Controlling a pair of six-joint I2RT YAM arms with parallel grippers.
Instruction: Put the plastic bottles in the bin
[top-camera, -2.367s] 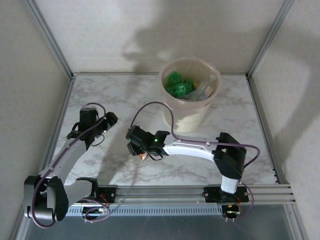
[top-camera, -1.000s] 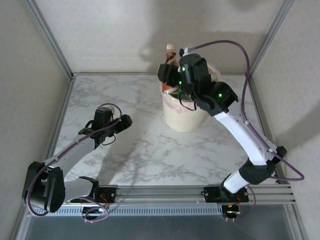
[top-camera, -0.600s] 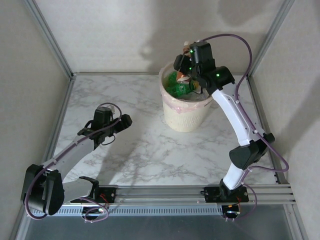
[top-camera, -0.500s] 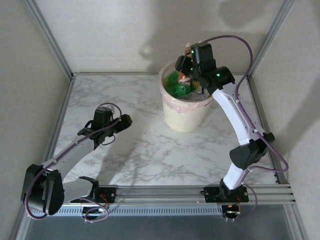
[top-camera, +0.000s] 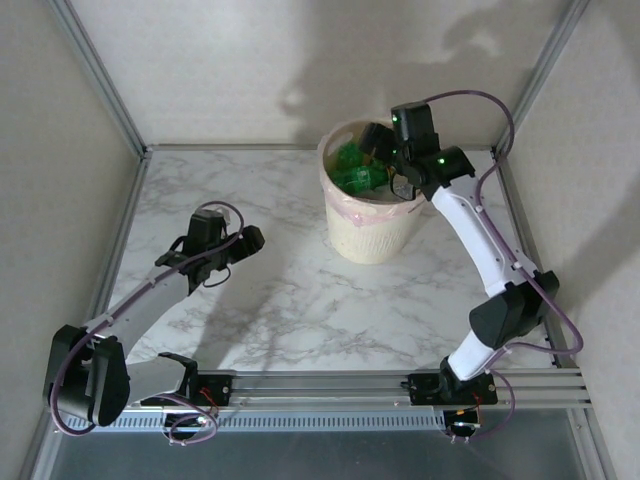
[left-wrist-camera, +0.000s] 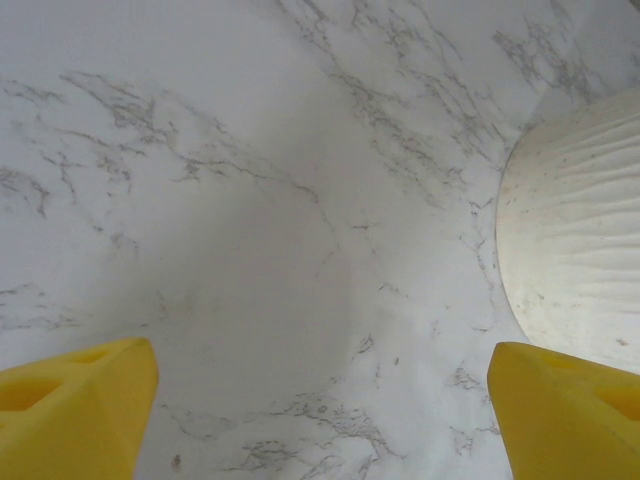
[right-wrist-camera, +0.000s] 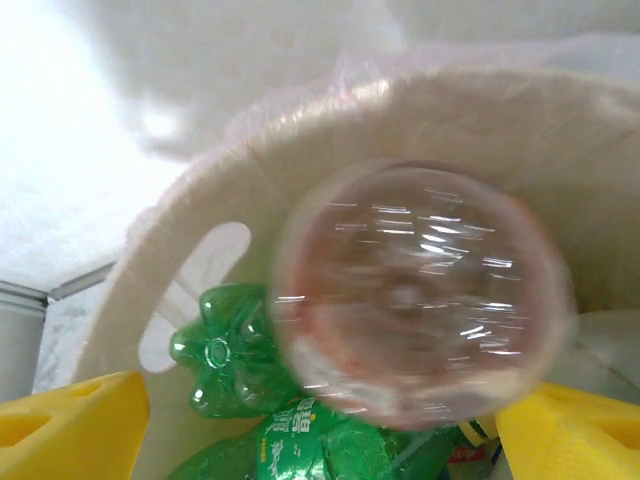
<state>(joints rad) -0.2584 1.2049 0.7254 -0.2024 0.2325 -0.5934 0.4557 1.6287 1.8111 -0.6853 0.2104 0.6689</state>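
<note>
— The right fingers (right-wrist-camera: 70, 420) gape over the bin (right-wrist-camera: 130, 300), a bottle (right-wrist-camera: 420, 300) loose between them.
— Let it drop centred, clear of the rim. The left fingers (left-wrist-camera: 70, 400): wide, empty, beside the bin.

Soft, fairly bright light falls from overhead. The arms cast wide, fuzzy shadows up the back wall (top-camera: 300, 70) and paler grey ones over the marble table (top-camera: 300, 300). Seen from the right wrist, a clear bottle (right-wrist-camera: 420, 300) is smeared by motion blur and streaked with white glints, and the upper left corner burns out white. The left wrist view is sharp and evenly lit.
</note>
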